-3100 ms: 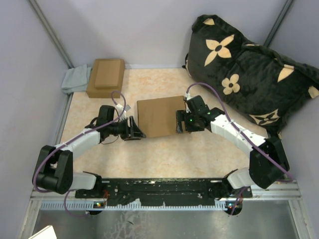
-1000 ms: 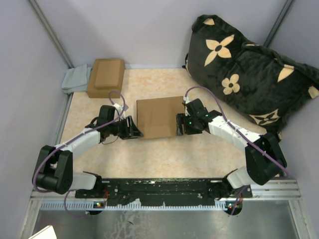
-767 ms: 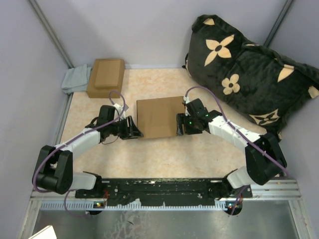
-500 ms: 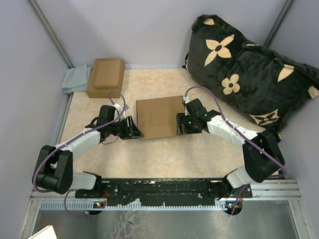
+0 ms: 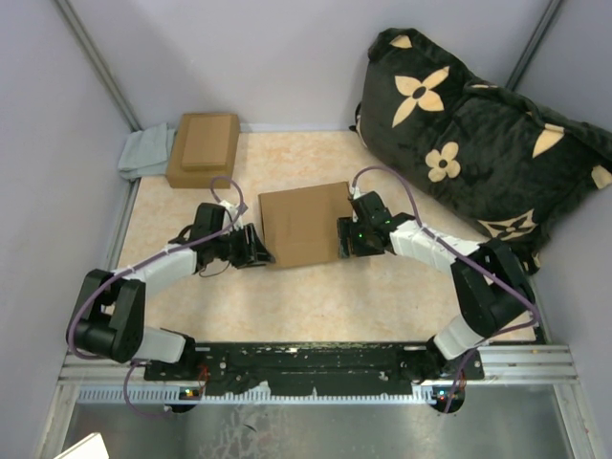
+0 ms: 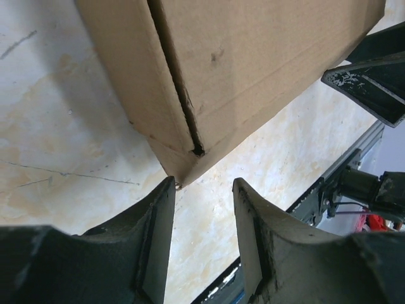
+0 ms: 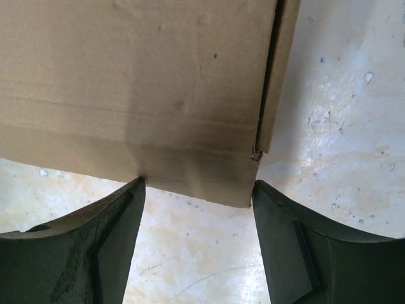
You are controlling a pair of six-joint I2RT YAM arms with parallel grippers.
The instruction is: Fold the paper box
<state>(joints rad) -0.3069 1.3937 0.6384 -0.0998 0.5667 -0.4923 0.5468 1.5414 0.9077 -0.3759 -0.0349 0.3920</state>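
The paper box (image 5: 302, 225) is a closed tan cardboard mailer lying flat in the middle of the table. My left gripper (image 5: 256, 251) is open at its near left corner; in the left wrist view (image 6: 202, 190) that corner (image 6: 180, 174) sits just ahead of the fingertips, touching the left one. My right gripper (image 5: 342, 239) is open against the box's right side; in the right wrist view (image 7: 197, 190) the box's side wall (image 7: 190, 171) spans the gap between the two fingertips.
A smaller brown cardboard box with a stepped lid (image 5: 203, 148) sits at the back left beside a grey cloth (image 5: 145, 153). A big black cushion with tan flowers (image 5: 478, 134) fills the back right. Grey walls close the table's sides.
The box has shifted slightly left and turned a little. Both grippers have moved in closer to it; the right arm's elbow has swung inward.
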